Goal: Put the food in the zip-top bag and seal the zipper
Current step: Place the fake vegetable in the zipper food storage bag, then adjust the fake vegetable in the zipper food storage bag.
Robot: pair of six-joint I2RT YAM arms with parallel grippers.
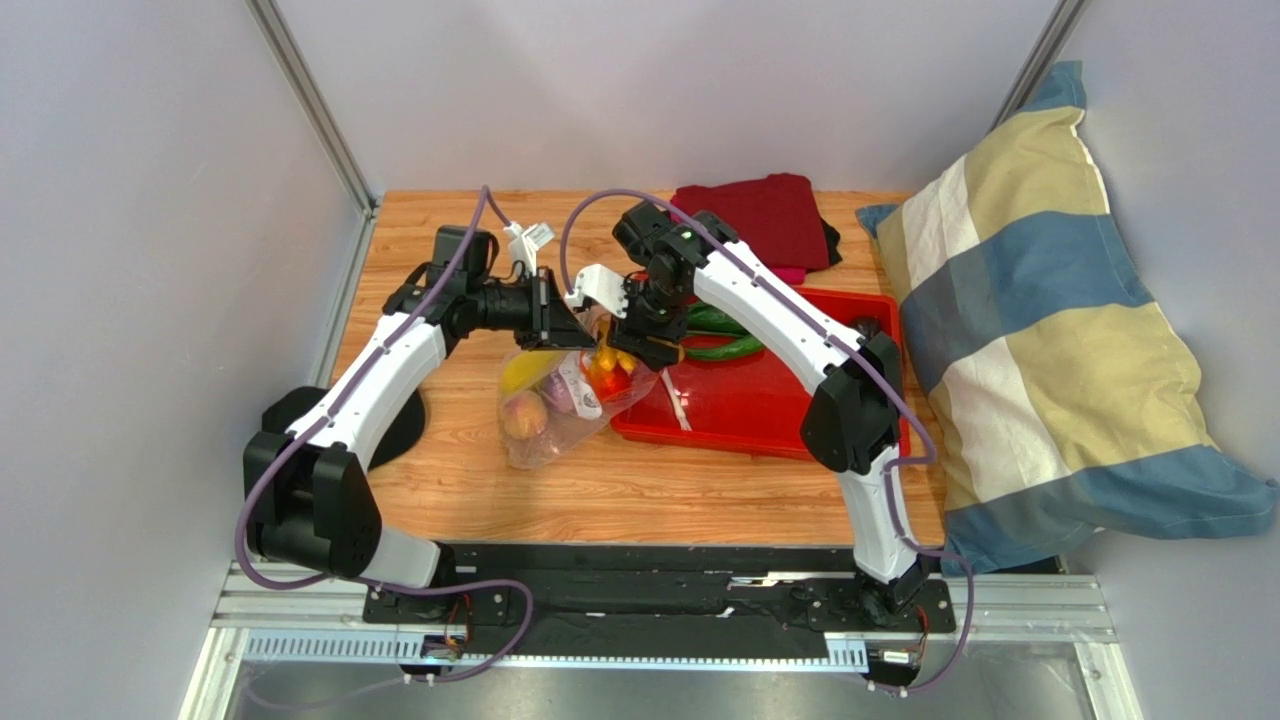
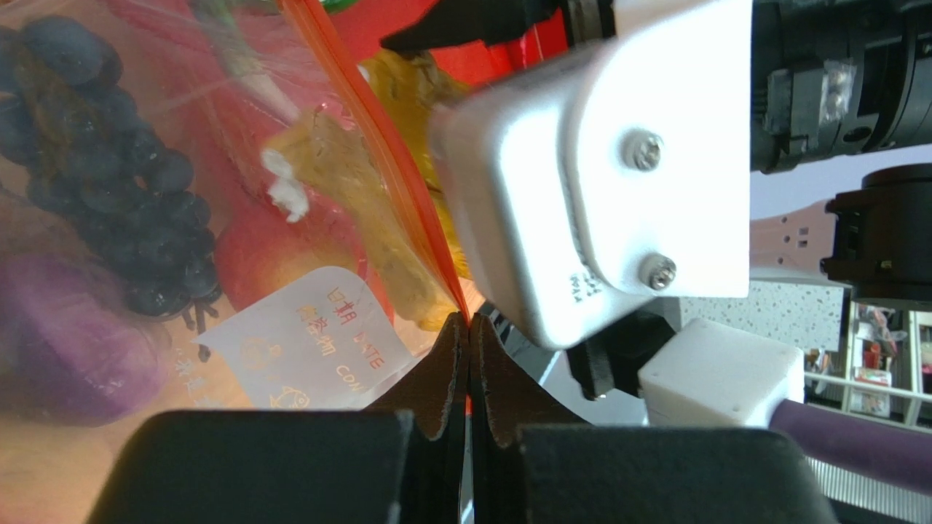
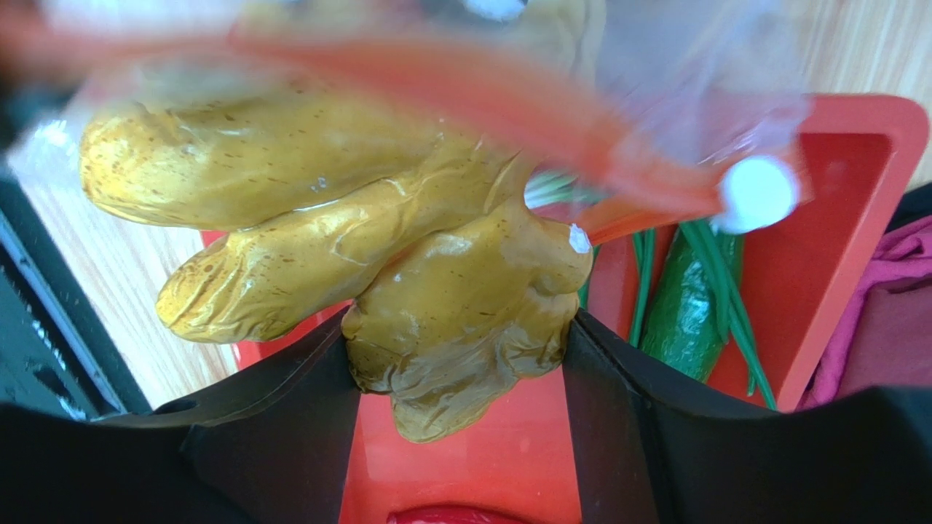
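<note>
One zip-top bag [image 1: 571, 417] holds perhaps five food pieces [image 1: 522, 416].

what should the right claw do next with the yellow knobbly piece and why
Probably ease the right claw a little lower into the bag before letting go. It grips the knobbly yellow piece right at the zipper, which the left claw pinches to hold the mouth up; grapes already lie inside.
</note>
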